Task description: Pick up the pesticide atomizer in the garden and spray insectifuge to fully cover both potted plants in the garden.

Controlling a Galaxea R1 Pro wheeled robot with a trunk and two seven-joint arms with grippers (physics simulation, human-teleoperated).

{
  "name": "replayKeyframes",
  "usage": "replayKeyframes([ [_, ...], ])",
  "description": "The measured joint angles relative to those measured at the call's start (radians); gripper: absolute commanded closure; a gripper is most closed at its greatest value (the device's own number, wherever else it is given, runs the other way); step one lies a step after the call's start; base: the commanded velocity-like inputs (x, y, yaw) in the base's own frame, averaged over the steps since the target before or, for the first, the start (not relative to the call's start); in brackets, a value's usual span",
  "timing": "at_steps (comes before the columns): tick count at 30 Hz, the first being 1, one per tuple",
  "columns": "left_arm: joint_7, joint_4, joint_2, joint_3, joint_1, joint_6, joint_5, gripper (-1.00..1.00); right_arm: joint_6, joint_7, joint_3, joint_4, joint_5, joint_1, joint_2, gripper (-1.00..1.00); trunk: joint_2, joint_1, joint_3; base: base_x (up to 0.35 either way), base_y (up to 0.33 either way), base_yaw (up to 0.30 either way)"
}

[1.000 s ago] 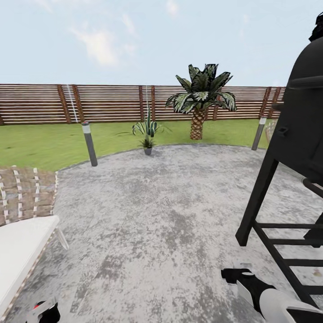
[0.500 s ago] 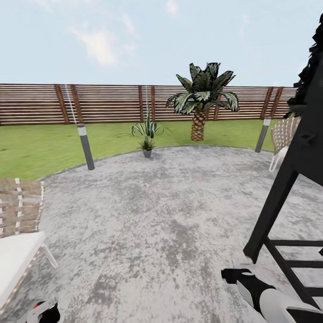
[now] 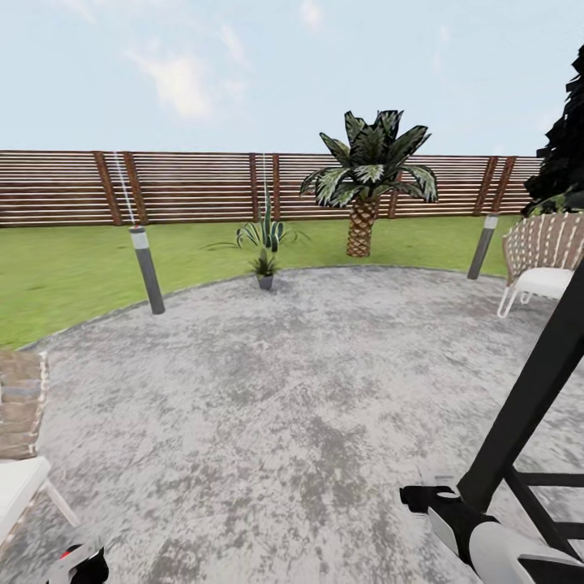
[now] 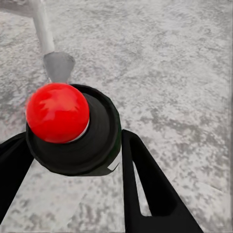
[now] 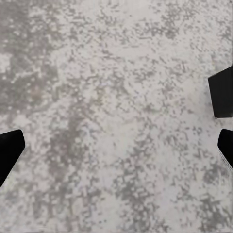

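- The atomizer sits in my left gripper: a squat, matte black round body topped with a glossy red ball. In the left wrist view it hangs above the paving.
- That claw's two flat black fingers are closed in on either side of the black body and hold it.
- From the head view I catch a bit of red and white at the bottom left corner, where the left gripper hangs low over the ground.
- The right gripper is spread wide, its dark finger ends at opposite edges of the right wrist view with only stone between them. It holds nothing.
- In the head view the right gripper is black, on a white forearm, just beside a slanted black metal frame.
- The paving is mottled grey stone, rough and blotchy, with a curved edge.
- Beyond it lies flat green lawn, closed off by a brown horizontal-slat fence.
- At the paving's far edge stands a small spiky tuft in a grey pot, with a striped agave behind it and a scaly-trunked palm further right.
- Two grey bollards stand at the rim, and a woven chair sits on the right.
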Motion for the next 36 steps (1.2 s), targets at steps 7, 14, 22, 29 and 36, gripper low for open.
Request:
replayKeyframes([
  [7, 0.0, 0.0, 0.0, 0.0, 0.0, 0.0, 0.0, 1.0, 0.0, 0.0, 0.0, 0.0, 0.0, 0.0, 0.0, -1.0, 0.0, 0.0, 0.0, 0.338, 0.0, 0.0],
  [14, 0.0, 0.0, 0.0, 0.0, 0.0, 0.0, 0.0, 1.0, 0.0, 0.0, 0.0, 0.0, 0.0, 0.0, 0.0, -1.0, 0.0, 0.0, 0.0, 0.338, 0.0, 0.0],
  [22, 0.0, 0.0, 0.0, 0.0, 0.0, 0.0, 0.0, 1.0, 0.0, 0.0, 0.0, 0.0, 0.0, 0.0, 0.0, -1.0, 0.0, 0.0, 0.0, 0.338, 0.0, 0.0],
  [29, 0.0, 0.0, 0.0, 0.0, 0.0, 0.0, 0.0, 1.0, 0.0, 0.0, 0.0, 0.0, 0.0, 0.0, 0.0, -1.0, 0.0, 0.0, 0.0, 0.338, 0.0, 0.0],
  [36, 0.0, 0.0, 0.0, 0.0, 0.0, 0.0, 0.0, 1.0, 0.0, 0.0, 0.0, 0.0, 0.0, 0.0, 0.0, -1.0, 0.0, 0.0, 0.0, 0.338, 0.0, 0.0],
])
